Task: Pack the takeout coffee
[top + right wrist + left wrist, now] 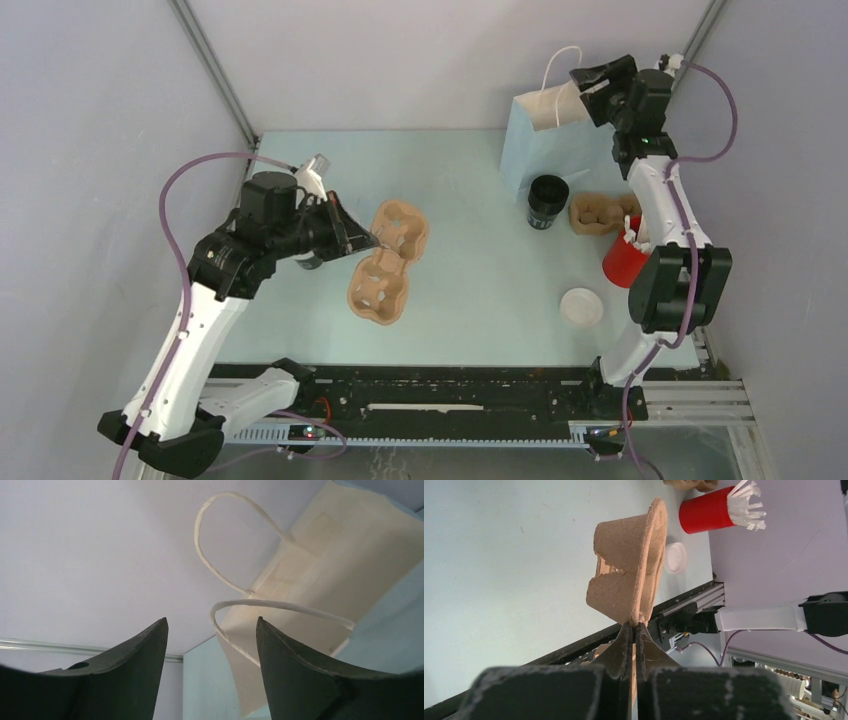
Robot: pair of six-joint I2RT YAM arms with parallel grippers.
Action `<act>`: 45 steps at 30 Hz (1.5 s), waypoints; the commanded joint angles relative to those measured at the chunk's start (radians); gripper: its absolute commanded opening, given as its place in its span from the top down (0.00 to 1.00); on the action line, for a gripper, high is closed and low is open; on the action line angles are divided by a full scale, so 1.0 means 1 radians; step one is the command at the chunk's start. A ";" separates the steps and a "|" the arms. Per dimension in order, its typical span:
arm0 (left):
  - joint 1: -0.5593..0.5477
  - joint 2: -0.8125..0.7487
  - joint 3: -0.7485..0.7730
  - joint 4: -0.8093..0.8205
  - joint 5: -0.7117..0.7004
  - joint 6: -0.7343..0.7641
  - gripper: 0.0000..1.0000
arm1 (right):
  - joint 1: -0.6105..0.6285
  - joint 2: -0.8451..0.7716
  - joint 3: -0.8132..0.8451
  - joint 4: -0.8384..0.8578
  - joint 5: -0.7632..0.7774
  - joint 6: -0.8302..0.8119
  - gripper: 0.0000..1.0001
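My left gripper [362,240] is shut on the rim of a brown pulp cup carrier [387,262], which it holds at table centre-left; in the left wrist view the carrier [629,565] stands edge-on above the closed fingers [621,645]. A black coffee cup [547,202] stands open-topped in front of the light blue paper bag [545,140] at the back right. Its white lid [581,307] lies on the table at the right. My right gripper [598,83] is open, raised beside the bag's top; the bag's white handles [235,555] show just past its fingertips.
A second pulp carrier [601,213] lies at the right next to a red cup [625,262] holding white sticks, also in the left wrist view [706,512]. Another dark cup [308,262] sits partly hidden under my left arm. Enclosure walls stand close at the left, right and back.
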 commanded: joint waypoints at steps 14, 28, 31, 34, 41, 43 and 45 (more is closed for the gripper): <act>0.036 -0.074 0.002 -0.051 -0.049 0.054 1.00 | 0.224 0.173 0.275 -0.038 0.222 -0.294 0.91; 0.049 -0.117 0.071 -0.098 -0.110 0.053 1.00 | 0.278 0.122 0.077 0.382 -0.967 0.156 1.00; 0.049 -0.141 0.107 -0.121 -0.142 0.044 1.00 | 0.320 -0.001 -0.103 0.433 -0.981 0.157 1.00; 0.050 -0.173 0.145 -0.129 -0.161 0.020 1.00 | 0.379 -0.113 -0.291 0.483 -0.982 0.166 1.00; 0.052 -0.177 0.236 -0.106 -0.109 -0.050 1.00 | 0.521 -0.390 -0.567 0.397 -0.794 0.173 1.00; 0.053 -0.168 0.257 -0.078 -0.076 -0.070 1.00 | 0.539 -0.463 -0.598 0.353 -0.735 0.164 1.00; 0.053 -0.163 0.254 -0.010 -0.014 -0.113 1.00 | 0.548 -0.523 -0.628 0.301 -0.681 0.156 1.00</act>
